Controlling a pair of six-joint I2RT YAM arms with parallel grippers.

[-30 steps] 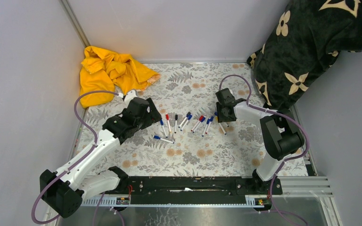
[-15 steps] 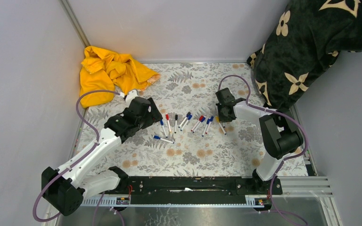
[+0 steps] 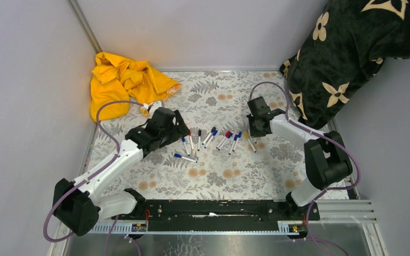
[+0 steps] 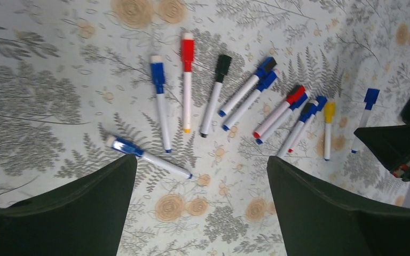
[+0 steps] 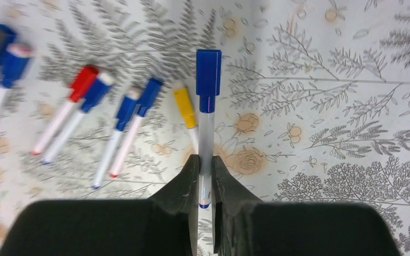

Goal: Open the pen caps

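Observation:
Several white-barrelled pens (image 3: 213,140) lie in a loose row on the floral mat, all with their pen caps on: red (image 4: 187,50), black (image 4: 223,64), blue (image 4: 157,74), yellow (image 4: 329,112). My right gripper (image 5: 205,166) is shut on the lower barrel of a pen whose blue cap (image 5: 208,80) points away from it, at the row's right end (image 3: 256,128). Just left of the row, my left gripper (image 4: 200,181) hovers wide open with nothing between its fingers. A single blue-capped pen (image 4: 147,156) lies close to its left finger (image 4: 85,202).
A crumpled yellow cloth (image 3: 123,82) lies at the back left corner. A dark flower-patterned cushion (image 3: 352,53) leans at the back right. Grey walls close in the mat (image 3: 219,181) at the left, back and right.
The right gripper has closed on the blue-capped pen's barrel. The left arm has moved a little to the right, closer to the pens, still open.

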